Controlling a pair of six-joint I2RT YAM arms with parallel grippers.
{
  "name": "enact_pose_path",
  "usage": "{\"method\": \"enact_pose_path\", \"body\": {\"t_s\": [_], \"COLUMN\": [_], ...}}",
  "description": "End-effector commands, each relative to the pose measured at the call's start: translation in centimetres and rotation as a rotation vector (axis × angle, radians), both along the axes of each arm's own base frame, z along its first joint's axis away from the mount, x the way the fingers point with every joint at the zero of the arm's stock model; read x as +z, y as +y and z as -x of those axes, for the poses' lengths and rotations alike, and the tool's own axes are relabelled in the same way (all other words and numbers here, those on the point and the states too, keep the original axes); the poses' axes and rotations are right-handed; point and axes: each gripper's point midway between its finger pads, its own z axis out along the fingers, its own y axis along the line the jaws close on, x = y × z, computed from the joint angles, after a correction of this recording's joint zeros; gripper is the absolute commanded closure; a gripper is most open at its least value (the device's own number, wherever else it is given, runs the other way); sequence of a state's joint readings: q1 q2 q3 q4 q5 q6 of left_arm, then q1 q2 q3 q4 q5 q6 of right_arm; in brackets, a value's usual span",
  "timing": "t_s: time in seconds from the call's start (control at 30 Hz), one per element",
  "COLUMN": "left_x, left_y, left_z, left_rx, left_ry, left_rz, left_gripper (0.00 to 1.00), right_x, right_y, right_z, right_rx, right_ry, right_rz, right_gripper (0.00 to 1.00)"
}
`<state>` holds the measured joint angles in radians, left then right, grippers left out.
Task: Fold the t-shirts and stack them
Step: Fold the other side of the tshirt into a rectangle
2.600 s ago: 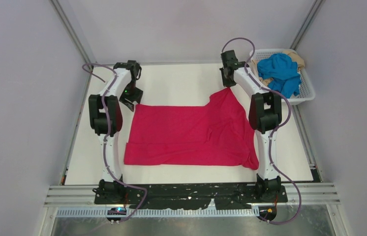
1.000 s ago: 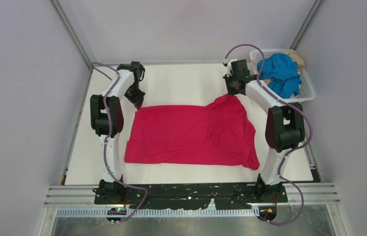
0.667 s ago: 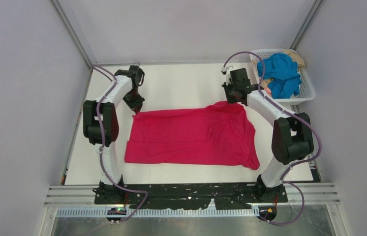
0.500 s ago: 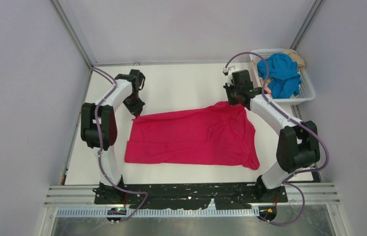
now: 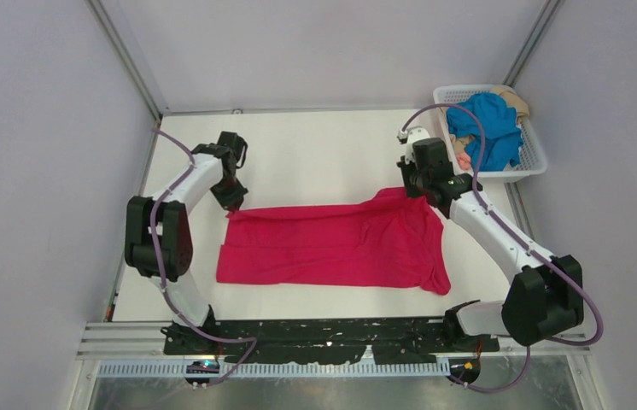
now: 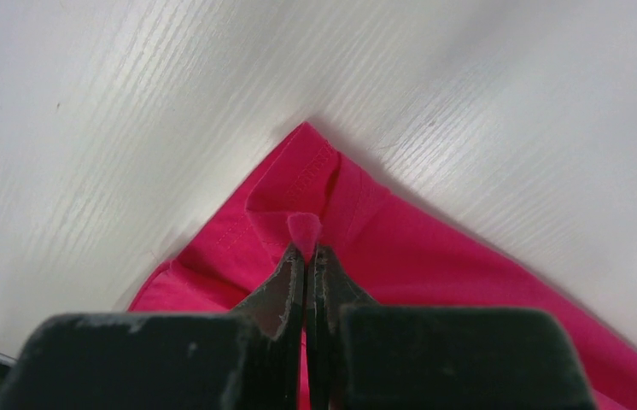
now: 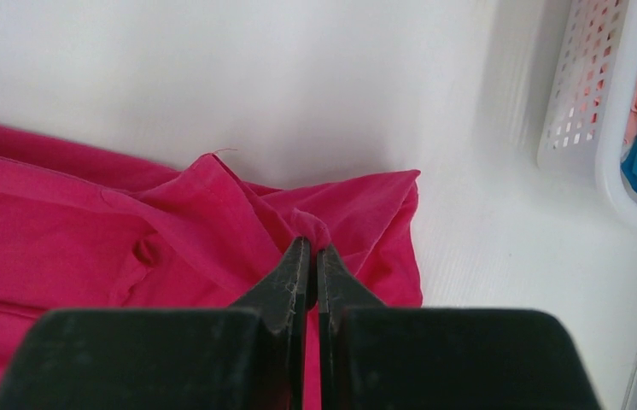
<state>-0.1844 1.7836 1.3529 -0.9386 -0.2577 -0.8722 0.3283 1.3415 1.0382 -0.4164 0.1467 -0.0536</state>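
Blue t-shirt (image 5: 486,120) in white basket (image 5: 520,174)

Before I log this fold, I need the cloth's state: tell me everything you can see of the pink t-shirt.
The pink t-shirt is bright crimson-pink, soft fabric with a stitched hem. It lies on the white table as a wide band, flat on the left, wrinkled toward the right, its near right corner trailing toward the table's near edge. The left gripper is shut on its far left corner, the right gripper on its far right corner, each pinching a small tuft.
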Motion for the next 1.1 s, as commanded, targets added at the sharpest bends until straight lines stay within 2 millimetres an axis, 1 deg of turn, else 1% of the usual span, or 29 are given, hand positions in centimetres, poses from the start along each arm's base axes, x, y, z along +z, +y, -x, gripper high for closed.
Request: {"method": "enact_pose_path", "body": {"t_s": [0.0, 0.1, 0.3, 0.4, 0.53, 0.7, 0.8, 0.87, 1.07], "left_x": [1.7, 1.6, 0.5, 0.5, 0.4, 1.1, 1.2, 0.9, -1.5], "left_y": [0.2, 0.7, 0.0, 0.3, 0.4, 0.9, 1.1, 1.4, 0.3], "left_z": [-0.4, 0.2, 1.1, 1.5, 2.0, 2.5, 3.0, 3.4, 4.2], "left_rx": [-0.024, -0.019, -0.033, -0.033, -0.034, -0.022, -0.018, -0.010, -0.042], "left_ry": [-0.085, -0.071, -0.066, -0.060, -0.058, -0.079, -0.088, -0.090, -0.036], "left_rz": [-0.019, -0.042, -0.019, -0.042, -0.047, -0.061, -0.065, -0.076, -0.042], "left_gripper": [1.00, 1.00, 1.00, 1.00, 1.00, 1.00, 1.00, 1.00, 1.00], "right_x": [1.4, 1.2, 0.9, 0.9, 0.6, 0.7, 0.5, 0.2, -1.8], "right_y": [-0.1, -0.2, -0.3, -0.2, -0.6, -1.3, -1.5, -1.5, -1.5], "right_z": [0.8, 1.4, 2.6, 3.5, 4.4, 5.4, 5.8, 6.1, 6.9], "right_rx": [-0.021, -0.022, -0.038, -0.034, -0.070, -0.103, -0.115, -0.115, -0.141], "right_ry": [-0.042, -0.044, -0.043, -0.046, -0.048, -0.050, -0.054, -0.051, -0.007], "right_rz": [-0.008, -0.003, -0.005, -0.003, 0.006, 0.021, 0.016, 0.007, -0.011], "right_gripper": [0.94, 0.94, 0.94, 0.94, 0.94, 0.94, 0.94, 0.94, 0.94]}}
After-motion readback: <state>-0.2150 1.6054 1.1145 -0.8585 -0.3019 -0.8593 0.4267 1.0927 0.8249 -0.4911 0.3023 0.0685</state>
